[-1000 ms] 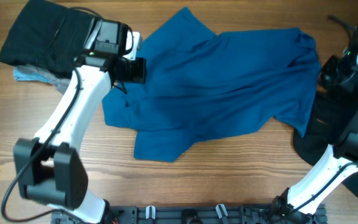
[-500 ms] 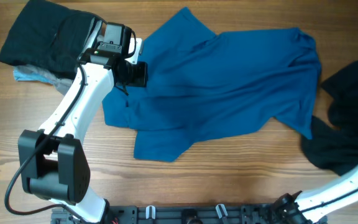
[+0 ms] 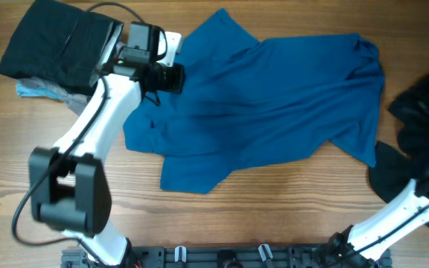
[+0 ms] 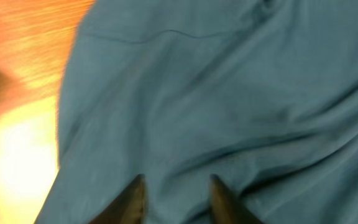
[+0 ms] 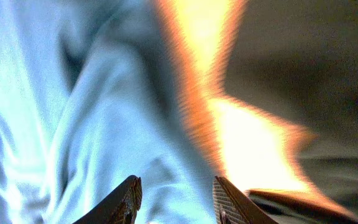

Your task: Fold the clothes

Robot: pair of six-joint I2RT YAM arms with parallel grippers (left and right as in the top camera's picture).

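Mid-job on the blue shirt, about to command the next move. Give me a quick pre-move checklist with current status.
1. Blue shirt lying flat: not ok, crumpled and creased.
2. Left gripper over the shirt: ok.
3. Left gripper pinching fabric: cannot tell.
4. Right gripper empty: ok, jaws apart, nothing between.
5. Shirt's right side free of other clothes: not ok, black garment lies beside it.

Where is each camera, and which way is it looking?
Overhead: above the wooden table, facing straight down on the large royal-blue fabric shirt; white left arm and right arm show.
Left wrist: on the left arm, facing the shirt up close; its dark jaws show.
Right wrist: on the right arm, blurred, facing pale washed-out cloth and dark cloth; its jaws show.
Shared: overhead and left wrist both see the blue shirt.
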